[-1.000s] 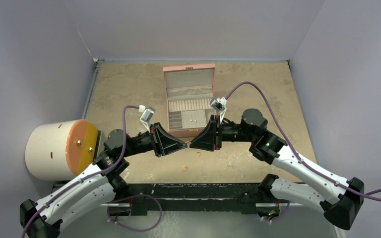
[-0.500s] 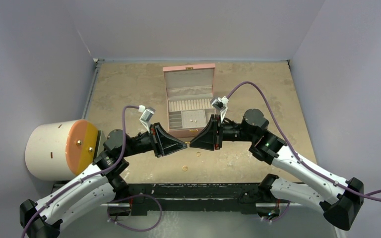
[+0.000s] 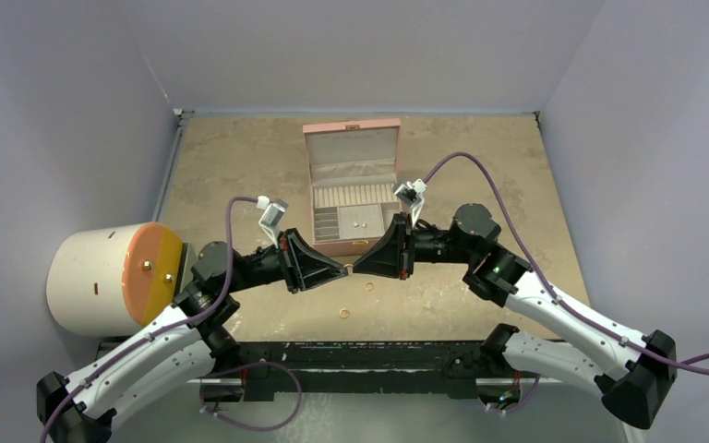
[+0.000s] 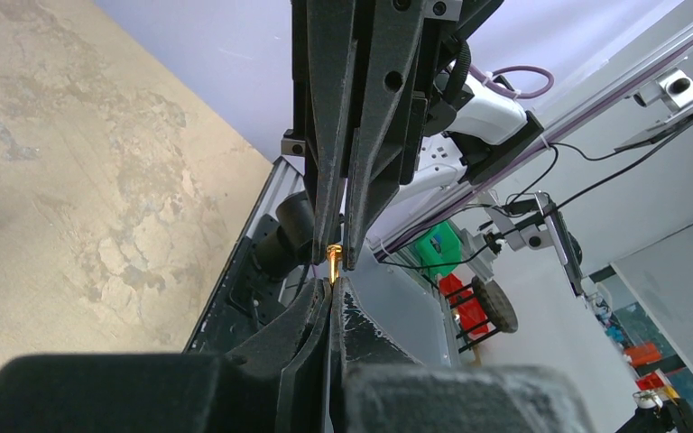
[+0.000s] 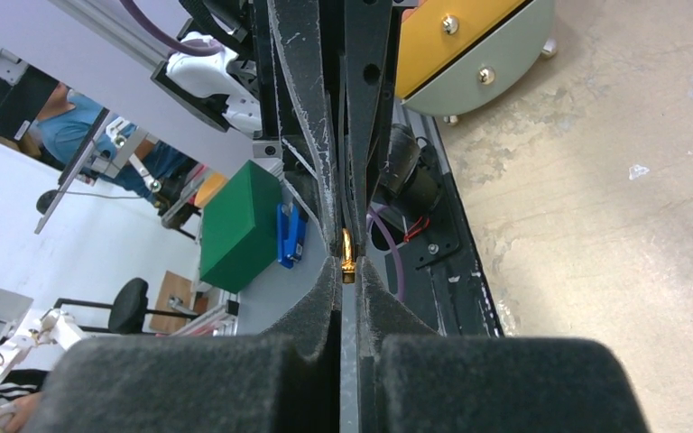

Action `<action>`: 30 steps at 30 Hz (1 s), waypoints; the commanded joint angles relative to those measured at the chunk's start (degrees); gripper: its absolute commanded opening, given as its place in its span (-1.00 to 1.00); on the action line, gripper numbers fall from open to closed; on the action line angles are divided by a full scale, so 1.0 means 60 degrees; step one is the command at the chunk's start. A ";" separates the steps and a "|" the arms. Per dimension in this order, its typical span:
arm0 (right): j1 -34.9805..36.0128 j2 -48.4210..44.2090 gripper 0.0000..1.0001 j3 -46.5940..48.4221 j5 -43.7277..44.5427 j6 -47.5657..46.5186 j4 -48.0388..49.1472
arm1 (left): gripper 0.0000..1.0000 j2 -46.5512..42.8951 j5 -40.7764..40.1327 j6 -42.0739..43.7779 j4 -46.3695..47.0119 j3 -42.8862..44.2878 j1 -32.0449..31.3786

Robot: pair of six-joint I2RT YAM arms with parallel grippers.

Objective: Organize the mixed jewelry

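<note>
Over the tan table [image 3: 240, 157], mid-frame, the left gripper [image 3: 345, 270] and right gripper [image 3: 355, 269] meet tip to tip. Both are pinched together on one gold ring [image 4: 334, 255] (another gold ring [image 3: 368, 287] lies just below).

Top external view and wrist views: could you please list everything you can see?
Pink rectangular jewellery box: one, open, far centre of table.
Thin gold rings: two, loose on table before the box.
Tiny pale pieces: two, in a box compartment.
Small gold jewellery piece: one, between both grippers' tips.
White cylinder with orange face: one, left edge.
Tan table: one, beneath all.
Left gripper: black, shut on the piece.
Right gripper: black, shut on the piece.
</note>
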 commanded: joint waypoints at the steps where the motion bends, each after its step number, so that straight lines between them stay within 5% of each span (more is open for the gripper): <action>1: -0.0038 -0.0019 -1.00 -0.0043 -0.0223 0.0077 0.0550 | -0.98 -0.0156 -0.0014 -0.0004 0.0351 0.0133 0.0002; 6: -0.0038 -0.0158 -1.00 0.0015 0.0003 0.0030 0.0381 | -0.25 -0.0295 -0.0431 0.0271 -0.0394 0.0394 0.0011; 16: -0.0038 -0.0050 -1.00 0.1098 0.1831 -0.1205 -0.2105 | 0.32 -0.0668 -0.2667 0.2416 -0.4405 0.2241 0.0004; 20: -0.0038 0.0308 -1.00 0.1676 0.2732 -0.1807 -0.2949 | 0.41 -0.0561 -0.4039 0.3436 -0.6324 0.3509 0.0004; 30: -0.0038 0.2415 -1.00 0.3813 0.6846 -0.3664 -0.5444 | 0.44 -0.0450 -0.6967 0.4972 -0.7837 0.5481 0.0006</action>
